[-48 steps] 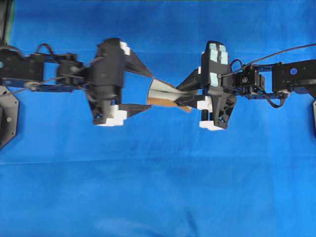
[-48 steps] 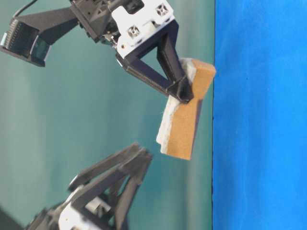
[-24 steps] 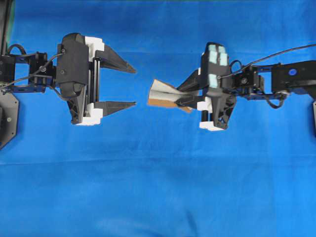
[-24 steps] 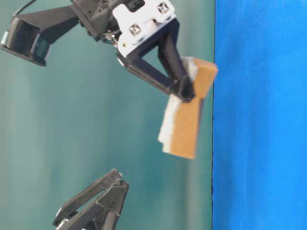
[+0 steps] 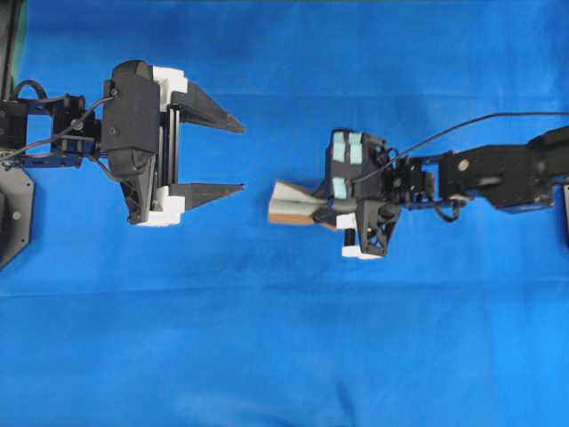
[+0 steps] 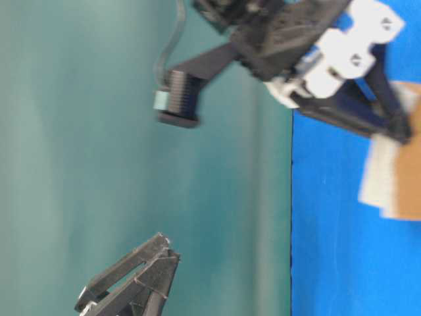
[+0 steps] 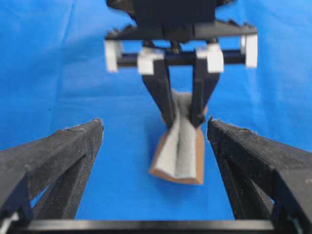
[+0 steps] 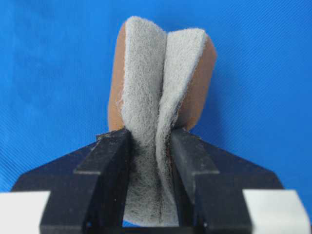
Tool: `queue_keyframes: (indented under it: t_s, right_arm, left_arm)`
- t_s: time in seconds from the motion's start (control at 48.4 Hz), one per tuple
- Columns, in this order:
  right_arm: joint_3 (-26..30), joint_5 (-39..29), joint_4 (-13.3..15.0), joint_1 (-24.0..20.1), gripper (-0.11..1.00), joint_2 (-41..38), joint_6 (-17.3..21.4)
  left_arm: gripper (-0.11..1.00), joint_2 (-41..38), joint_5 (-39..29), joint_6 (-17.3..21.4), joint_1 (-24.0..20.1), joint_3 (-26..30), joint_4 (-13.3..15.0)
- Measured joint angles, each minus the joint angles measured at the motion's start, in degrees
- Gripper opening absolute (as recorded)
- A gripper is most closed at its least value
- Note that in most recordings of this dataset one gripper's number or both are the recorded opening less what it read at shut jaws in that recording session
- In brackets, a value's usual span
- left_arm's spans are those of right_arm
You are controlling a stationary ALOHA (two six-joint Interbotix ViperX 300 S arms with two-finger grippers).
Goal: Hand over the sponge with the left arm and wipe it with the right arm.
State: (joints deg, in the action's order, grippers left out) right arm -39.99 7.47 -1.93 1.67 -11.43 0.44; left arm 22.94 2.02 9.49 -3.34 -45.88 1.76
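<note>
Overhead: the right gripper point(image 5: 331, 206) pinches the sponge point(image 5: 289, 204) mid-air over the blue cloth point(image 5: 284, 356); the left gripper point(image 5: 233, 157) gapes empty, well apart. Table-level – blurred, sponge probably near the cloth. Right wrist: pad folds between fingers point(image 8: 192, 161) – soft, light; hold its middle. Ample bare cloth around.

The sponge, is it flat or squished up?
Squished. The right gripper pinches the sponge so its fuzzy grey top folds inward along the middle, orange edges bending toward each other.

Sponge point(image 5: 292, 204) between left tool point(image 5: 233, 157) and right tool point(image 5: 325, 209), above the cloth point(image 5: 284, 338).
</note>
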Motion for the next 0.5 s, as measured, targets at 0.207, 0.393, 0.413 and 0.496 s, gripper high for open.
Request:
queue_keyframes:
  t_s: [0.207,0.393,0.413,0.496]
  right_arm:
    - [0.1,0.6,-0.5,-0.1,0.30,-1.0,-0.1]
    - [0.0,0.6,-0.4,1.8,0.30,-1.0,-0.5]
    - [-0.1,0.7,-0.4,2.0,0.30,-1.0,-0.6]
    - [-0.4,0.8,0.3,3.5,0.30,-0.8,-1.1]
  left_arm:
    - [0.91,-0.1,-0.1,0.0,0.0,-0.1,0.0]
    - [0.91,0.1,0.0,0.0,0.0,-0.2,-0.1]
    - [0.91,0.2,0.0,0.0,-0.1,-0.2,0.0]
    - [0.91,0.2,-0.1,0.0,0.0,-0.2,0.0]
